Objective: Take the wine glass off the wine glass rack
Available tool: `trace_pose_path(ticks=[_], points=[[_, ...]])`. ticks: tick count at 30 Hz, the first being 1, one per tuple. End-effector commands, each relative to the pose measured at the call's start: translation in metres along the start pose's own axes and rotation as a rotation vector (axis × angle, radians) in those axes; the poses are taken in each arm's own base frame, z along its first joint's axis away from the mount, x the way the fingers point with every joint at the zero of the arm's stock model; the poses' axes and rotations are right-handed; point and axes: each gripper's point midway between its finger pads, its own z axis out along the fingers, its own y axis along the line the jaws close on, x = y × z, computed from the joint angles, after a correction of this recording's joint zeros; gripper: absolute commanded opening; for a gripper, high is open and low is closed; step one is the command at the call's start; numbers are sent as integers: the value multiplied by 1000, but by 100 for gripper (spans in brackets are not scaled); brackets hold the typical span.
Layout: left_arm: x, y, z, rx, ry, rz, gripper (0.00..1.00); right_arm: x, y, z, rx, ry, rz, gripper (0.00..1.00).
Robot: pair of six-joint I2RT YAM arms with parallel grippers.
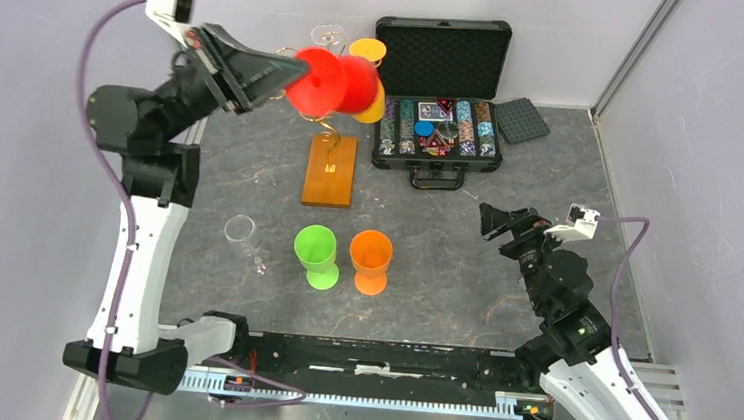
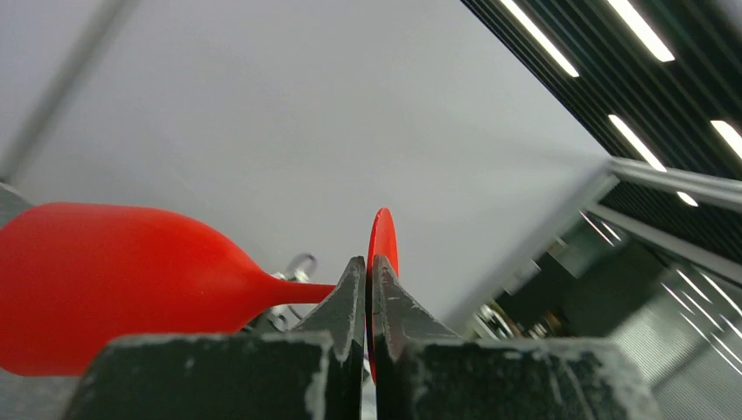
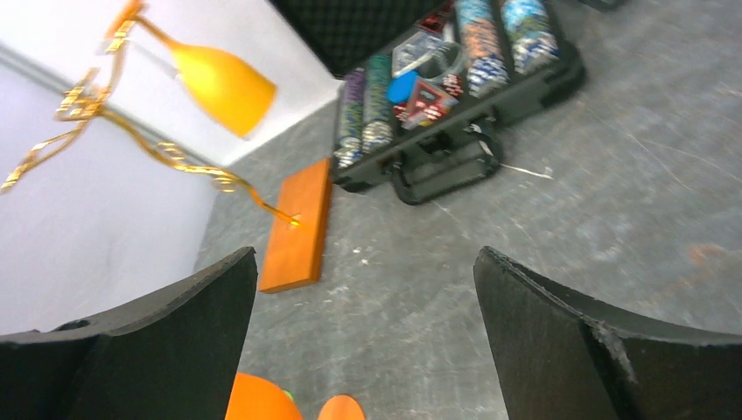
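Observation:
The wine glass rack, golden wire on an orange wooden base (image 1: 331, 170), stands at the back middle. My left gripper (image 1: 276, 74) is raised beside its top and shut on the foot (image 2: 382, 234) of a red wine glass (image 1: 333, 82). The red bowl (image 2: 105, 280) lies sideways to the left of the jaws, with a wire loop (image 2: 297, 267) just behind the stem. A yellow wine glass (image 1: 372, 100) and a clear one (image 1: 328, 36) hang on the rack. My right gripper (image 1: 492, 223) hovers open and empty over the table at the right, its fingertips (image 3: 363, 254) far apart.
An open black chip case (image 1: 442, 95) sits right of the rack, with a grey pad (image 1: 522, 119) beside it. A green glass (image 1: 317, 251) and an orange glass (image 1: 371, 258) stand in front of the rack. A clear glass (image 1: 244, 235) stands to their left.

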Motion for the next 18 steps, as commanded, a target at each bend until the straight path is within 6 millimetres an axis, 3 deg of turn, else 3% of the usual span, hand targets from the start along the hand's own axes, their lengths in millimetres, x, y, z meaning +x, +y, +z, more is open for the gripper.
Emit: trace_pose_path(ticks=[1, 4, 9, 13, 18], points=[[32, -51, 9, 174, 59, -72, 2, -44, 73, -8, -304, -109, -13, 98], [42, -50, 16, 197, 54, -170, 2, -66, 118, -23, -500, -157, 16, 98], [62, -66, 27, 357, 109, -381, 2, -104, 190, -70, -902, -251, 121, 98], [71, -71, 35, 401, 118, -456, 2, -126, 224, -112, -1183, -314, 192, 98], [77, -75, 39, 416, 122, -492, 2, -140, 241, -138, -1349, -347, 226, 98]])
